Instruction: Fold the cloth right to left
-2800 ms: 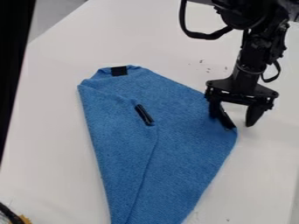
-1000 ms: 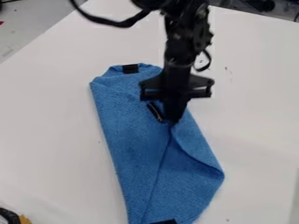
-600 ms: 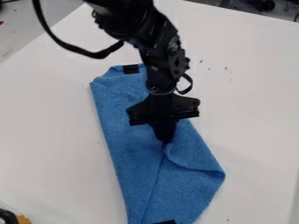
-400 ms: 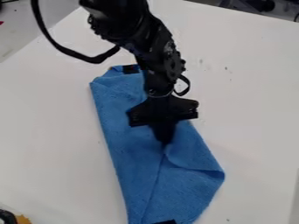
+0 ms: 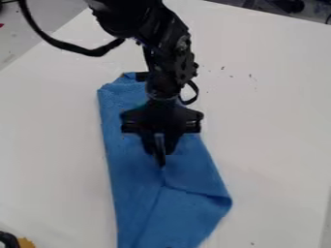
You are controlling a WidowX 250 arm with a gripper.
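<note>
Above the middle of the blue cloth hangs my gripper, its fingers close together and shut on the folded-over part. The cloth lies long and narrow on the table, running down past the lower edge of the view. Its right part is turned over to the left, with a crease leading down from the fingertips and a rounded fold at the lower right. A black patch at the cloth's top is partly hidden behind the arm.
The cloth rests on a white table, which has small dark specks right of the arm. A black and yellow object is at the lower left corner. Dark equipment stands beyond the table at the upper right.
The gripper has carried the cloth's right part leftward over the middle. Most recently the gripper has shifted further left, and the cloth's lower right side has slid left with it.
</note>
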